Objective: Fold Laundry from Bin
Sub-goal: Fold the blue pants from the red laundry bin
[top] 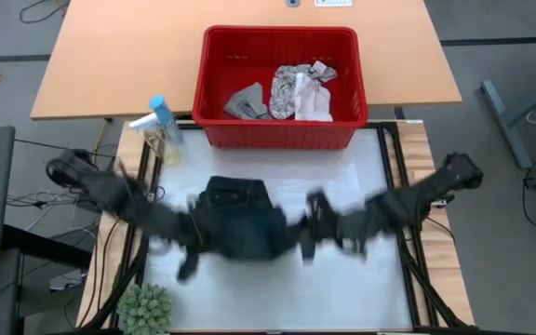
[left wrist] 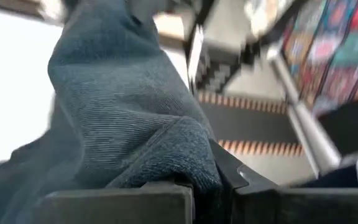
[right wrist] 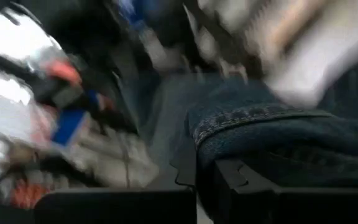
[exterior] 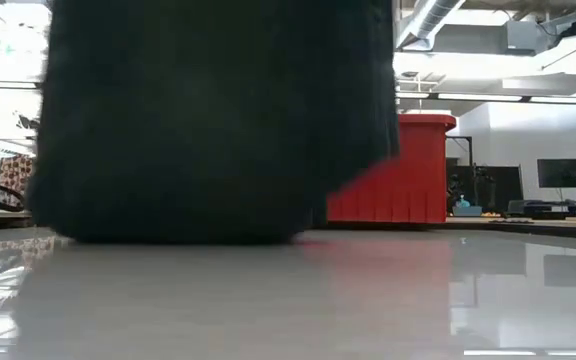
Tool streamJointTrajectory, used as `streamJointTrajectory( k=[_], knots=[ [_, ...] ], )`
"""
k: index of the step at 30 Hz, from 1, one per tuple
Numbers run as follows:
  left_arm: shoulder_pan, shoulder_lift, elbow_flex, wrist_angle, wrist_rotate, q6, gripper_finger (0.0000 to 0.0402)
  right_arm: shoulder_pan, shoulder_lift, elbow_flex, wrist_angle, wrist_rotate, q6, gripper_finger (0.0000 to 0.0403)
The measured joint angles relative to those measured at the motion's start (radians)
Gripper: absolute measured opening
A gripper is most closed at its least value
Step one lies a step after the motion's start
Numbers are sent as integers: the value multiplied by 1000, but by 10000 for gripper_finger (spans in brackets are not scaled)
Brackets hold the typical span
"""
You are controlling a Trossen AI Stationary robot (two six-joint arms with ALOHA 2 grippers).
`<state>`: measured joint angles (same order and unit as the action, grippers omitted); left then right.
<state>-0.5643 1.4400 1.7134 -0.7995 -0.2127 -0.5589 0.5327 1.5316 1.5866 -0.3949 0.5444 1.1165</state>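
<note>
The dark garment (top: 240, 219) hangs in a bunch over the middle of the white table top (top: 342, 288), between my two grippers. My left gripper (top: 192, 233) is shut on its left side and my right gripper (top: 310, 228) on its right side. In the low view the garment (exterior: 208, 120) hangs as a broad dark sheet whose lower edge reaches down to the table surface. The red bin (top: 217, 74) stands at the table's far edge. A leaf-patterned cloth (top: 296, 93) and a grey cloth (top: 247, 100) lie in it. My left gripper pinches a thick, ribbed edge of the garment (left wrist: 179, 149) between its two fingers. The cloth bulges up out of the hold and falls away to one side. My right gripper pinches a stitched hem of the garment (right wrist: 229, 127) between its two fingers, several layers thick. The cloth runs off sideways from the fingers.
A spray bottle (top: 161, 126) stands left of the bin at the table's far left. A small green plant (top: 145, 307) sits at the near left corner. A wooden table (top: 110, 56) lies behind the bin. The white top shows bare on the near right.
</note>
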Motion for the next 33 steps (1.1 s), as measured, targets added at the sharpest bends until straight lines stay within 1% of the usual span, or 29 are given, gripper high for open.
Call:
streamJointTrajectory(
  k=[2,5,8,13,16,18,21,24,27,29,31,33],
  knots=[
    [-74,74,0,0,-11,-3,1,58,45,0,-28,28,88,35],
    [-153,194,0,20,-28,-5,1,119,107,0,-4,38,179,35],
    [-190,291,0,26,-21,-88,1,162,166,0,42,24,247,35],
    [-201,359,0,40,86,-210,9,211,247,2,101,-24,388,35],
    [-208,364,-2,35,93,-286,9,239,275,2,72,-35,471,35],
    [-221,355,-1,13,69,-306,5,261,281,2,24,-34,537,35],
    [-246,347,-1,-46,32,-309,3,300,282,3,-77,-2,636,35],
    [-277,343,-1,-70,-76,-319,4,329,282,4,-159,25,717,35],
    [-296,341,-1,-49,-136,-336,4,335,280,4,-164,29,723,35],
    [-298,342,-1,-37,-138,-355,4,327,279,4,-145,27,709,35],
    [-298,342,-1,-37,-153,-367,4,312,276,4,-132,28,672,35],
    [-300,339,-1,-44,-197,-371,4,289,265,3,-130,26,625,35]
  ],
)
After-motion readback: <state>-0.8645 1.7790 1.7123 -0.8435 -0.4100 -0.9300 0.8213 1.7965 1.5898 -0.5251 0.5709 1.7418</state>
